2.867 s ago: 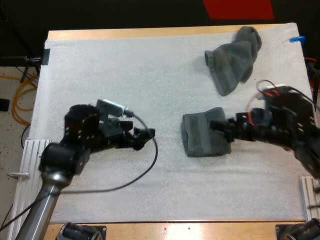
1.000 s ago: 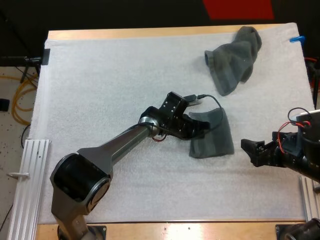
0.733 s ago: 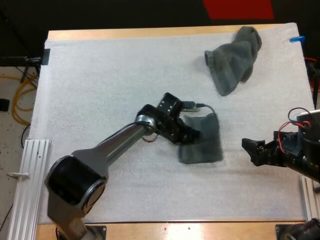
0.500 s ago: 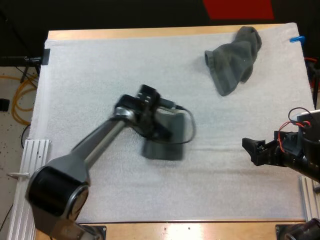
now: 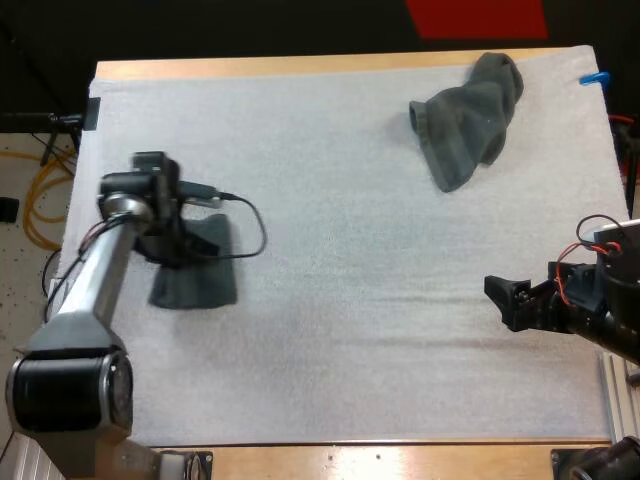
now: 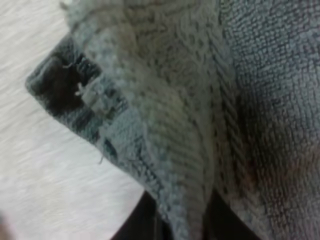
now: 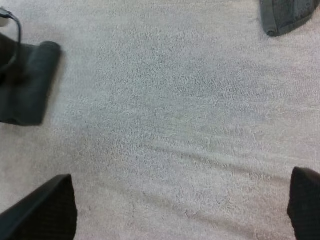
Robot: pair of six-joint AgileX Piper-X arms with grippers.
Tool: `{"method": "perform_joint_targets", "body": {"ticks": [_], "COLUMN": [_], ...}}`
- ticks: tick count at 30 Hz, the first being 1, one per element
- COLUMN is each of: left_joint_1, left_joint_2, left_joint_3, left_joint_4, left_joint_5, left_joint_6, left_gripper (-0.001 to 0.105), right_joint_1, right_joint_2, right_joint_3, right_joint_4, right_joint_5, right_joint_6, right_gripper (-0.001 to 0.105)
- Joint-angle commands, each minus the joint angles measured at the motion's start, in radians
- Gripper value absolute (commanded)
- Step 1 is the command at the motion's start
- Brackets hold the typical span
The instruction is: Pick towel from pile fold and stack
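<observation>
The wooden table (image 5: pixel 300 66) carries a white mat (image 5: pixel 340 220) that covers nearly all of its top and lies under both grippers. My left arm (image 5: pixel 80 300) reaches from the near left corner along the mat's left side, and its wrist bends down toward the cloth.

The crumpled towel (image 5: pixel 465 115), dark grey-green, lies bunched in a loose heap. It is well apart from the left gripper (image 5: pixel 178 248), right across the mat toward the far side. It also sits ahead of the right gripper (image 5: pixel 505 300) and clear of it.

The folded towel (image 5: pixel 195 280) is a smaller, flat packet of the same cloth. It lies on the mat directly at the left gripper's fingertips, with most of it spreading out on the gripper's near side.

The left gripper is clamped onto that towel. In the left wrist view its two black fingers (image 6: pixel 142 227) pinch a raised fold of the towel's hemmed edge, pressing on it from both sides. A stitched corner of the cloth sticks out just beside them, over the mat.

The right gripper is over bare mat and has hold of nothing. In the right wrist view its fingers (image 7: pixel 42 210) stand wide apart, with only mat between them. From this gripper the folded towel lies far across the mat, with the left gripper at its edge.
</observation>
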Motion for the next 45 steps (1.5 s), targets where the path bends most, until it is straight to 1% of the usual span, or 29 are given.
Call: {"method": "perform_joint_targets", "body": {"ticks": [1, 3, 5, 6, 8, 10, 12, 13, 15, 17, 18, 21, 25, 28, 31, 33, 34, 36, 37, 38, 40, 42, 45], "left_joint_1": [0.019, 0.058, 0.073, 0.076, 0.076, 0.076, 0.076, 0.076, 0.076, 0.076, 0.076, 0.076, 0.076, 0.076, 0.076, 0.076, 0.076, 0.076, 0.076, 0.076, 0.076, 0.073, 0.043], "left_joint_2": [-0.009, -0.009, -0.009, -0.009, -0.009, -0.009, -0.009, -0.009, -0.009, -0.009, -0.009, -0.009, -0.014, -0.051, -0.127, -0.215, -0.233, -0.330, -0.356, -0.404, -0.469, -0.555, -0.638], "left_joint_3": [-0.003, -0.003, -0.003, -0.003, -0.003, -0.003, -0.003, -0.003, -0.003, -0.003, -0.003, -0.003, -0.009, -0.022, -0.033, -0.033, -0.033, -0.033, -0.033, -0.033, -0.033, -0.033, -0.033], "left_joint_4": [0.006, 0.005, 0.005, 0.002, 0.002, 0.002, 0.002, 0.002, 0.002, 0.002, 0.002, 0.002, 0.002, 0.001, -0.009, -0.024, -0.025, -0.028, -0.029, -0.029, -0.029, -0.032, -0.034], "left_joint_5": [-0.019, -0.013, 0.015, 0.017, 0.009, -0.005, -0.051, -0.069, -0.135, -0.171, -0.179, -0.177, -0.200, -0.191, -0.127, -0.034, -0.004, 0.096, 0.115, 0.153, 0.183, 0.223, 0.239], "left_joint_6": [0.012, 0.038, 0.069, 0.083, 0.112, 0.117, 0.124, 0.132, 0.163, 0.163, 0.163, 0.152, 0.129, 0.123, 0.093, 0.082, 0.078, 0.049, 0.041, 0.034, 0.007, -0.029, -0.050], "left_gripper": [0.000, 0.000, 0.000, 0.000, 0.002, 0.006, 0.016, 0.020, 0.031, 0.038, 0.042, 0.049, 0.050, 0.050, 0.050, 0.050, 0.050, 0.050, 0.050, 0.050, 0.050, 0.050, 0.050], "right_joint_1": [-0.002, -0.002, -0.002, -0.002, -0.002, -0.002, -0.002, -0.002, -0.002, -0.002, -0.002, -0.002, -0.002, -0.002, -0.002, -0.002, -0.002, -0.002, -0.002, -0.002, -0.002, -0.002, -0.004], "right_joint_2": [-0.003, -0.003, -0.003, -0.003, -0.003, -0.003, -0.003, -0.003, -0.003, -0.003, -0.003, -0.003, -0.003, -0.003, -0.003, -0.003, -0.003, -0.003, -0.003, -0.003, -0.002, 0.009, 0.045], "right_joint_3": [-0.008, -0.008, -0.008, -0.008, -0.008, -0.008, -0.008, -0.008, -0.008, -0.008, -0.008, -0.008, -0.008, -0.008, -0.008, -0.008, -0.008, -0.008, -0.008, -0.008, -0.008, -0.008, -0.008], "right_joint_4": [0.005, 0.005, 0.005, 0.005, 0.005, 0.005, 0.005, 0.005, 0.005, 0.005, 0.005, 0.005, 0.005, 0.005, 0.003, -0.005, -0.008, -0.022, -0.029, -0.040, -0.064, -0.113, -0.173], "right_joint_5": [-0.001, -0.001, -0.001, -0.004, -0.010, -0.012, -0.025, -0.029, -0.040, -0.040, -0.040, -0.040, -0.040, -0.040, -0.044, -0.089, -0.100, -0.121, -0.122, -0.121, -0.121, -0.121, -0.117], "right_joint_6": [-0.010, -0.010, -0.010, -0.010, -0.010, -0.010, -0.010, -0.010, -0.010, -0.010, -0.010, -0.010, -0.010, -0.010, -0.013, -0.021, -0.020, -0.020, -0.020, -0.020, -0.021, -0.062, -0.081], "right_gripper": [0.082, 0.082, 0.082, 0.082, 0.082, 0.082, 0.082, 0.082, 0.082, 0.082, 0.082, 0.082, 0.082, 0.082, 0.082, 0.082, 0.082, 0.082, 0.082, 0.082, 0.082, 0.082, 0.082]}}
